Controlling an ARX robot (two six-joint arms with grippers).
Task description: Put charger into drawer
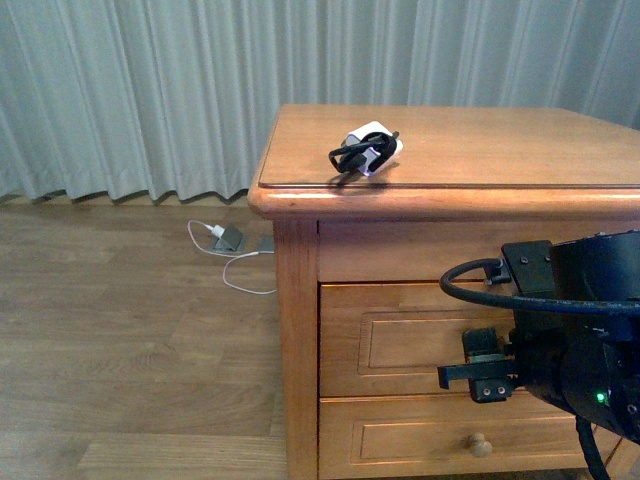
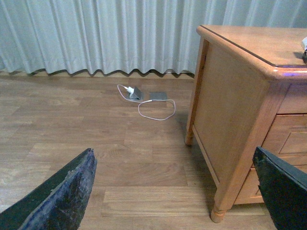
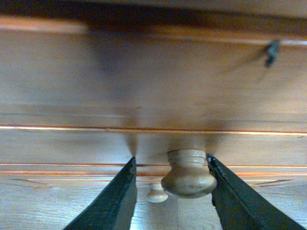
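My right end effector (image 3: 171,160) sits open astride the drawer (image 1: 400,340) knob (image 3: 188,179), not clamped. The charger (image 1: 366,150) lies above on the tabletop (image 1: 500,140). My left end effector (image 2: 173,158) gapes wide.

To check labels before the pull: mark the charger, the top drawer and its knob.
charger (image 1: 367,148), front view, middle of the bundle.
top drawer (image 1: 400,340), front view, bare panel front.
knob (image 3: 188,175), right wrist view, its rounded head.
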